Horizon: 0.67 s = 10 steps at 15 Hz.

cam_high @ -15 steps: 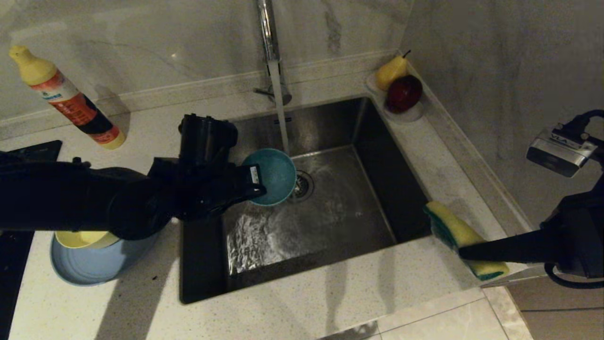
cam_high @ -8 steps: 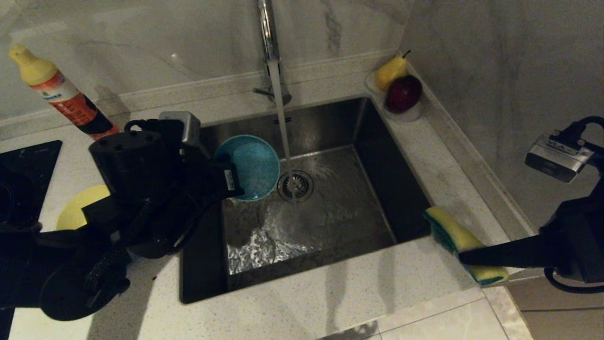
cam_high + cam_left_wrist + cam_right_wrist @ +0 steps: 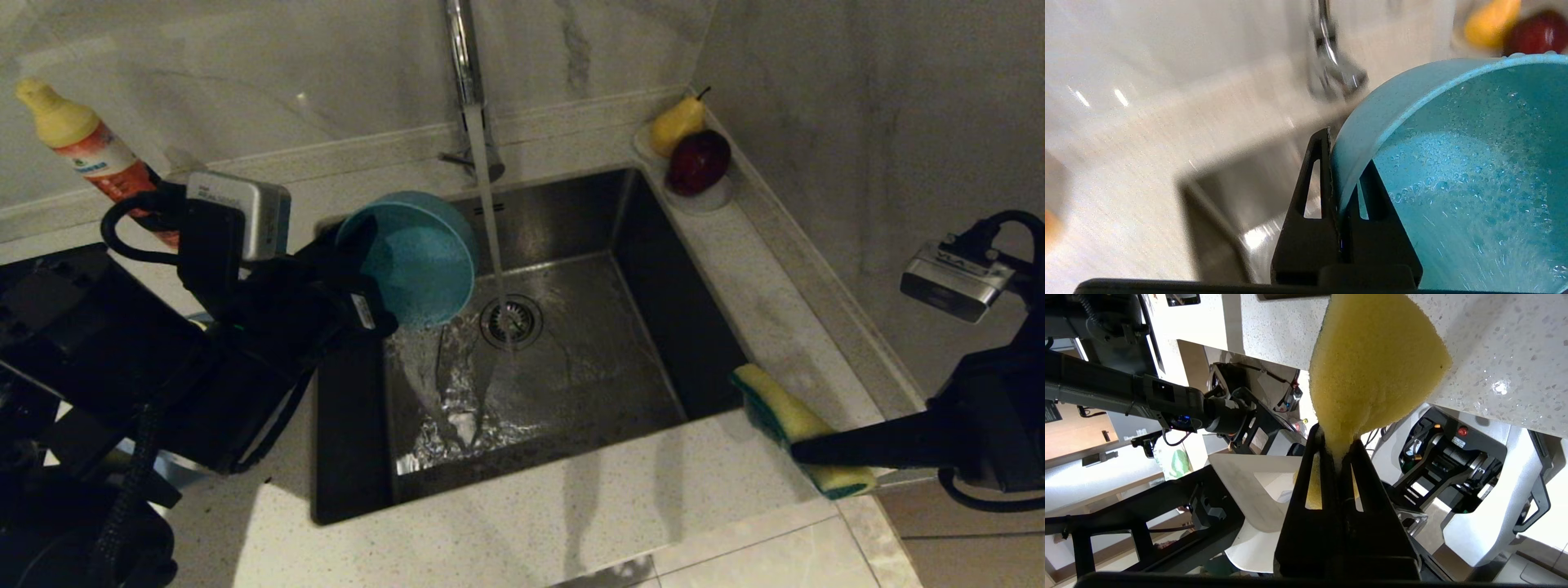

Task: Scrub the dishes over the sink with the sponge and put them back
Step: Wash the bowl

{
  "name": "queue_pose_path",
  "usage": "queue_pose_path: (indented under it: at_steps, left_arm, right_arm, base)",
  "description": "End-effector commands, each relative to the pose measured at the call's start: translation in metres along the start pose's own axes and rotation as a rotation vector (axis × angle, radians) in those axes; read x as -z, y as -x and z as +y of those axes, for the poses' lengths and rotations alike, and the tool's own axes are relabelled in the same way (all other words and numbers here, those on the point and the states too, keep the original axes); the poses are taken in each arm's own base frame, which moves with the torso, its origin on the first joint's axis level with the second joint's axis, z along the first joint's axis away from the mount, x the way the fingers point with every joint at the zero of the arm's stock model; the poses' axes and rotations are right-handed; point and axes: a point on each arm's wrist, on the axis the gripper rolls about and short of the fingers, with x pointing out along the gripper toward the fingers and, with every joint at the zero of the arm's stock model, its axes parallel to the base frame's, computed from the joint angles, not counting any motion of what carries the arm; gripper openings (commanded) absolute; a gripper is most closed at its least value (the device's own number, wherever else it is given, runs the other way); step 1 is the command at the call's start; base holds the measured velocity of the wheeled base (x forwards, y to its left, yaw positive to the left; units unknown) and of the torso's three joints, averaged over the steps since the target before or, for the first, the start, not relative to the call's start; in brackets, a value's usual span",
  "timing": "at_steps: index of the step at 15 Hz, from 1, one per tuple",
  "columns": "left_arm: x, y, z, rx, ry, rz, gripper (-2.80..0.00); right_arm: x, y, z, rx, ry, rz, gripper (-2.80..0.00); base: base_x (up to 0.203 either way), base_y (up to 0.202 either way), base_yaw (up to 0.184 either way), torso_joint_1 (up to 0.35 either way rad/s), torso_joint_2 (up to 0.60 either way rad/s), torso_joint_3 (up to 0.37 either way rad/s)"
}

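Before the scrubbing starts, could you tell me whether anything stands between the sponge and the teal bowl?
Only the tap's running stream crosses the open sink between the sponge and the teal bowl; nothing solid.

Pale speckled surface [image 3: 506,539] around sink [image 3: 571,367]; bottle [image 3: 90,147] at back left, fruit dish [image 3: 702,196] with pear [image 3: 676,122] and apple [image 3: 698,161] at back right.

Wet speckled matt teal bowl [image 3: 412,257], porous foam sponge [image 3: 1372,371], brushed steel sink [image 3: 588,359] (glistening), glossy chrome tap [image 3: 465,65]

Black arms [image 3: 147,359], silver wrist cameras [image 3: 241,214] (looped black cables).
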Motion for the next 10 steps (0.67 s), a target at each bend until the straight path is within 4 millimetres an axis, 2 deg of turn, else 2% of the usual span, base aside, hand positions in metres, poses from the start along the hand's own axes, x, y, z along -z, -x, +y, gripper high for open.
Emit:
queue_pose_path:
  at_steps: [1,5,10]
  left_arm:
    - [-0.003,0.004,0.002,-0.014,-0.039,-0.038,-2.8]
    - [-0.005,0.007,0.003,0.005,-0.083,-0.048,-2.8]
    - [-0.02,0.014,0.009,0.003,-0.075,-0.102,-2.8]
  right_arm:
    - [0.0,-0.004,-0.002,-0.001,-0.013,0.018,-2.8]
    - [0.003,-0.005,-0.003,0.007,-0.029,0.043,-2.8]
    - [0.003,-0.009,-0.003,0.006,-0.035,0.067,-2.8]
  base:
    - [0.0,0.0,0.0,0.0,0.0,0.0]
    - [0.0,0.0,0.0,0.0,0.0,0.0]
    - [0.0,0.0,0.0,0.0,0.0,0.0]
